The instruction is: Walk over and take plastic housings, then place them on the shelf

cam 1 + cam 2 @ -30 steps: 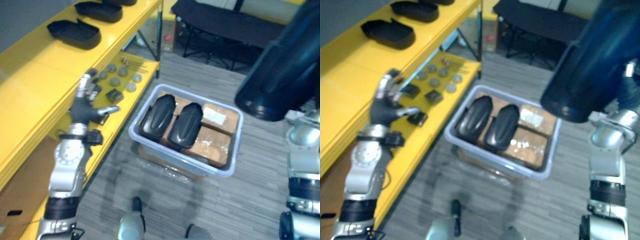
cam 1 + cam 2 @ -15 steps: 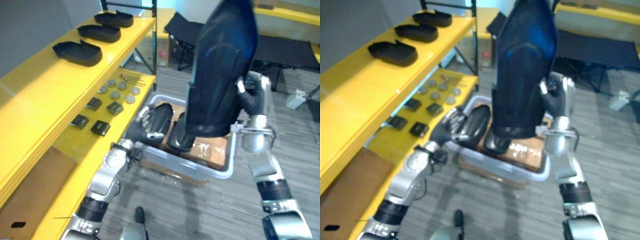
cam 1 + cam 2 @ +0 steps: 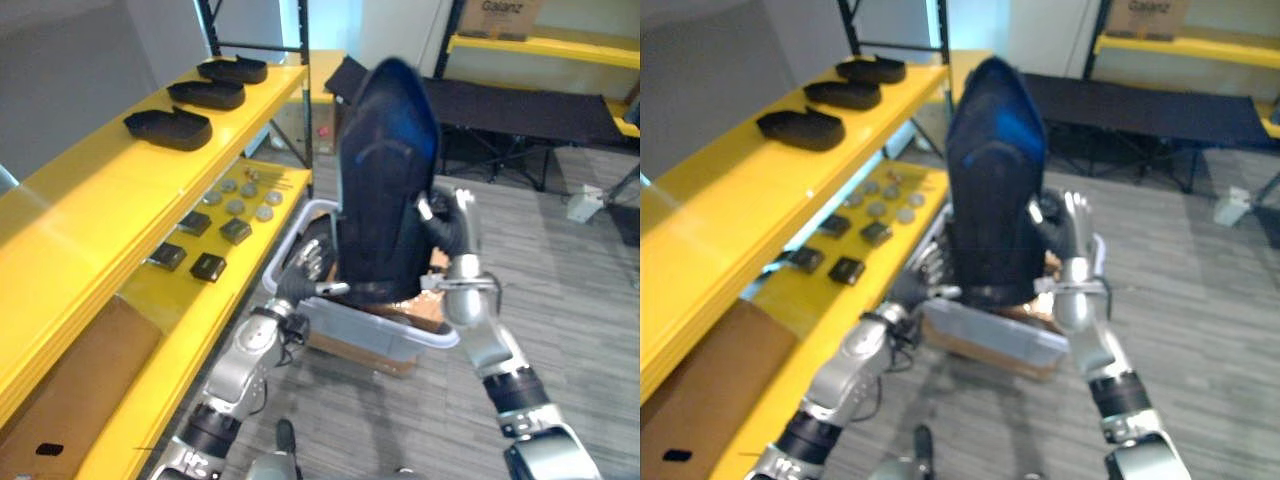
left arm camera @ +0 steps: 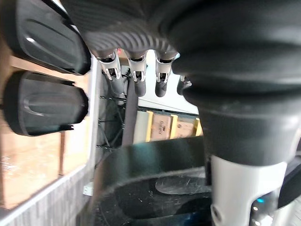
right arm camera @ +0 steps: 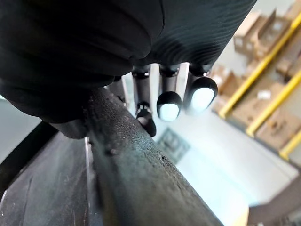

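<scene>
A big dark housing (image 3: pixel 385 190) stands upright in the air over the grey bin (image 3: pixel 395 327), between both hands. The right hand (image 3: pixel 447 222) grasps its side edge, fingers laid over the rim and pointing up. The left hand (image 3: pixel 303 272) sits at the lower end, released — fingers loose, thumb against the bottom. Two more housings (image 4: pixel 44 108) lie in the bin. A row of three housings (image 3: pixel 207 93) rests on the yellow shelf (image 3: pixel 120 190) — small parts (image 3: pixel 208 267) lie one level below.

Three black housings (image 3: pixel 167 128) lie on the yellow shelf's (image 3: pixel 85 215) top board.
</scene>
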Robot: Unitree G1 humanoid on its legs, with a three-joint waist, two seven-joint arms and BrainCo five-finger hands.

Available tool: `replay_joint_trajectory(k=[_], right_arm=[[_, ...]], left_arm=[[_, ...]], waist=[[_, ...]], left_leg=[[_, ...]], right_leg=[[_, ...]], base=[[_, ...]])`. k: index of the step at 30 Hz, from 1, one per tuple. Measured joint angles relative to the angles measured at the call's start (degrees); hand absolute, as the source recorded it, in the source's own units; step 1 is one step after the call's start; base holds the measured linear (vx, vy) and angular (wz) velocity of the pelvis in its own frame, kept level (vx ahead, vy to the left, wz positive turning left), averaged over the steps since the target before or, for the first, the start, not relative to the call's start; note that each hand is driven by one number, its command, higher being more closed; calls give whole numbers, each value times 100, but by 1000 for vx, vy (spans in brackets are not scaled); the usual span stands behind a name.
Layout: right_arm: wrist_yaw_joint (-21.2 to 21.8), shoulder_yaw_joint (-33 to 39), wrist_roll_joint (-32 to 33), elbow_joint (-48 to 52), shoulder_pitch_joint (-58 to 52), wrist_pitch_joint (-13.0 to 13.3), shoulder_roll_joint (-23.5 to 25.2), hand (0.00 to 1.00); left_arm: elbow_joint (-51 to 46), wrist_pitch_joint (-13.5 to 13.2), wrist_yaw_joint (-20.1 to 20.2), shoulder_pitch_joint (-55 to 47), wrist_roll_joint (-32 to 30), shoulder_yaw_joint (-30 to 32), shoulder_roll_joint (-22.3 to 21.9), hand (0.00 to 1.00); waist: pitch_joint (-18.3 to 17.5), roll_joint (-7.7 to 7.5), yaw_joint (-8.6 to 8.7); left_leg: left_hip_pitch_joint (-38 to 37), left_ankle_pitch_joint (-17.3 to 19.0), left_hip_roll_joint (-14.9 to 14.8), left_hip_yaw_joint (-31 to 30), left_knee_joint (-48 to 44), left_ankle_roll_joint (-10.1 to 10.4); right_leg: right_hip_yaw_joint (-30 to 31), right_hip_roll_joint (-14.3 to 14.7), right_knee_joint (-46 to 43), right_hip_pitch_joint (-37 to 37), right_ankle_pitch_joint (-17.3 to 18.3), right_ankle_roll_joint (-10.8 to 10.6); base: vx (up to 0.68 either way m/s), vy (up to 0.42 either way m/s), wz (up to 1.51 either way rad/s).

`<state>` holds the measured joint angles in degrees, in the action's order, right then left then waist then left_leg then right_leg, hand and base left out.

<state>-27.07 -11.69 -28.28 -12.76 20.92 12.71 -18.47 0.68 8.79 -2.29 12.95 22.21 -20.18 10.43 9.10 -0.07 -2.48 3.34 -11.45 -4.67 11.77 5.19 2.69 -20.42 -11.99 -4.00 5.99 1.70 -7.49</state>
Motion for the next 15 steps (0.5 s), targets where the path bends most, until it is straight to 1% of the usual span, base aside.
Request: replay_joint_trajectory(k=[2, 5, 11, 14, 15], right_arm=[[79, -161, -194, -160, -52, 5, 117, 100], [85, -277, -333, -195, -188, 9, 170, 100], [71, -506, -474, -664, -275, 41, 245, 100], [-20, -589, -634, -774, -301, 66, 248, 100], [-70, -613, -633, -835, -312, 90, 249, 100]], left_arm=[[230, -1, -83, 2, 9, -125, 1, 0], [309, 0, -127, 2, 48, -142, -8, 0], [523, -5, -172, 24, 54, -273, -22, 0], [693, -5, -184, 24, 55, -329, -12, 0], [721, -5, -184, 24, 71, -350, -12, 0]], waist=[[-41, -68, -4], [-72, -119, -6], [-109, -180, -5], [-108, -194, -17], [-107, -198, -30]], left_leg=[[1, -13, 0, -1, -1, -19], [4, -13, 0, -1, -1, -18], [-15, -19, -45, -7, -2, 2], [-15, -2, -79, -9, -2, 11], [-14, -3, -85, -12, -2, 11]], right_leg=[[2, 8, -7, 16, -14, -4], [7, 21, -7, 19, -19, -8], [17, 65, -51, 20, -10, 6], [18, 99, -58, 12, -1, 11], [17, 103, -54, 4, 29, -19]], base=[[38, -17, 0], [10, -4, 0], [-6, -2, 0], [-42, -12, 1], [-47, -9, 2]])
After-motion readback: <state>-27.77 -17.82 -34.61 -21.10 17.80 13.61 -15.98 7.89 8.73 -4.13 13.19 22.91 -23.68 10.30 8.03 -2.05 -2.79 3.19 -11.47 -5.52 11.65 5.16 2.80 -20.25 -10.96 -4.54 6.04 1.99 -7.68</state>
